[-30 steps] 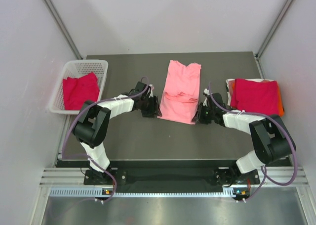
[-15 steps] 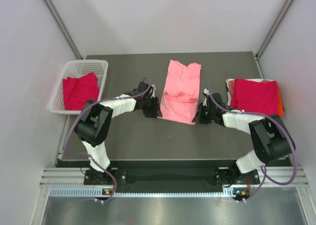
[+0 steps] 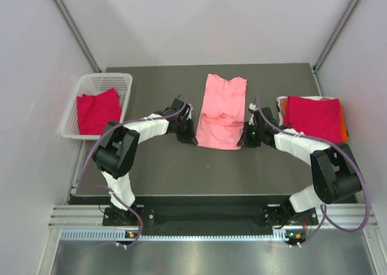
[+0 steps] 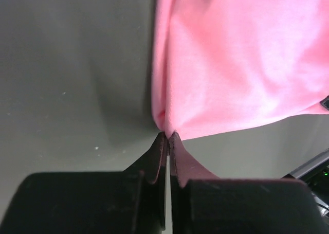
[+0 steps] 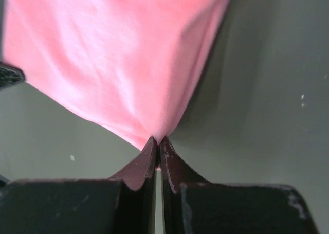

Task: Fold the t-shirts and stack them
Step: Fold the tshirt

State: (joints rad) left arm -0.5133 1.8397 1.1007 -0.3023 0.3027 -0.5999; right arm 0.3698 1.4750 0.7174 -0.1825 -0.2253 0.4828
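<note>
Salmon-pink cloth is gripped at both of its near corners. The left tool, fingers pressed together, pinches the pink t-shirt at its 7 o'clock corner. The right tool, likewise pressed together, pinches the 5 o'clock corner. Each corner is drawn into a small pucker at the fingertips. The garment lies lengthwise at the centre of the dark bench, running toward 12 o'clock, with a crosswise fold line about midway.

At 9 o'clock, at the bench's left edge, a white mesh basket holds one crumpled crimson t-shirt. At 3 o'clock, well apart from the basket, a folded crimson t-shirt tops a stack. An orange edge shows at its right and a white edge at its left.
</note>
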